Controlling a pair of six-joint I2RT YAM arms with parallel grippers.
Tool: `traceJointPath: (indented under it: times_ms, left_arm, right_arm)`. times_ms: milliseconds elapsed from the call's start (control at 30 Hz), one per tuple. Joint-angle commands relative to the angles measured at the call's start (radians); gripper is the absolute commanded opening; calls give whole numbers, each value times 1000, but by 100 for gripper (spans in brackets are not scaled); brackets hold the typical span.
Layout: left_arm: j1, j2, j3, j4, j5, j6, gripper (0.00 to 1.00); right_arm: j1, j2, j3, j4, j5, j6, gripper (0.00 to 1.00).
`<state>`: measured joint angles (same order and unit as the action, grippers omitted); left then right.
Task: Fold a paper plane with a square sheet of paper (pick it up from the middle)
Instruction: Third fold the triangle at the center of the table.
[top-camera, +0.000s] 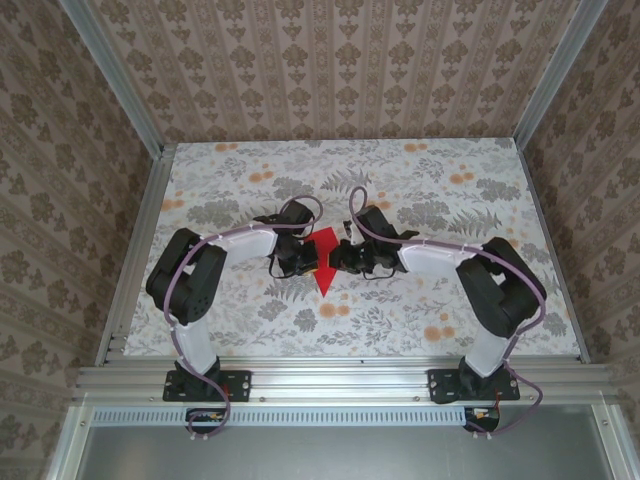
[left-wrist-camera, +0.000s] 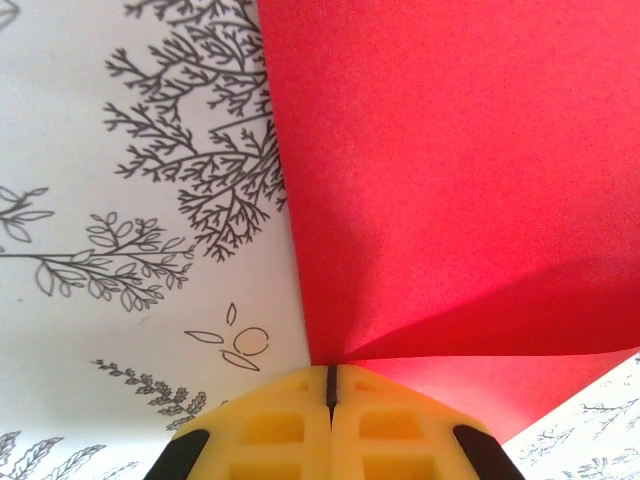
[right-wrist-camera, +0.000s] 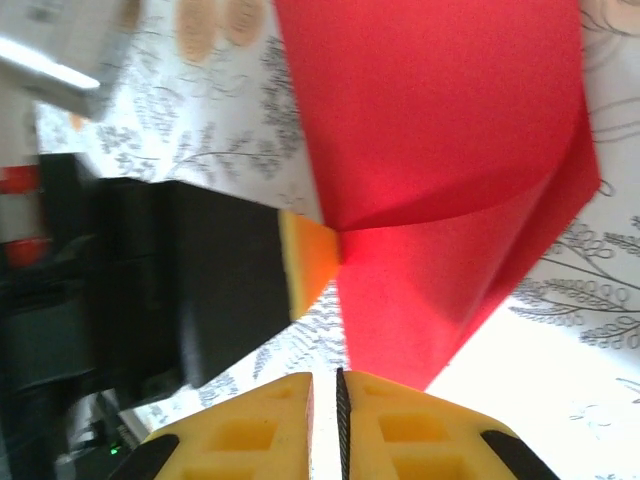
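Square sheet of paper (top-camera: 323, 262) sits at tabletop (top-camera: 420, 180) centre, already an arrow shape pointing at the near edge. Left end effector (left-wrist-camera: 331, 372) pinches a raised fold; right end effector (right-wrist-camera: 325, 378) barely parted, empty. We judge further folds remain.

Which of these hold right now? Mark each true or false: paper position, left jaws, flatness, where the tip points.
1. The red paper sits between the left gripper and the right gripper. True.
2. The left gripper's fingers are spread wide apart. False: they are pressed together, and the paper's fold runs right into their tips.
3. The paper lies completely flat. False: both wrist views show a folded flap standing up off the rest of the sheet.
4. From above, the paper's pointed end aims at the near edge of the table. True.
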<state>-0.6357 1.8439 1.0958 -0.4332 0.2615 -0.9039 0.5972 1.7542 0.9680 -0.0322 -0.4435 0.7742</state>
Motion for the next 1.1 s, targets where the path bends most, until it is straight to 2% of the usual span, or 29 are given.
traceJointPath:
  times_ms: [0,367,600,833,1067]
  left_arm:
    - [-10,77,-31,-70,-69,26,0]
    - [-11,57,-19,-68,-59,35,0]
    - [-12,-17,-3,-59,-46,49,0]
    - [-12,-138,-57,9,-32,21,12]
    - [-40,-248,-219,201,38,-45,24]
  right_arm:
    - [5,49,50,-38,24,-26,15]
    - [4,141,88,-36,39,-11,14]
    - [6,172,110,-89,73,15,14]
    - [7,186,119,-131,104,56,14]
    - [10,192,130,-168,132,118,14]
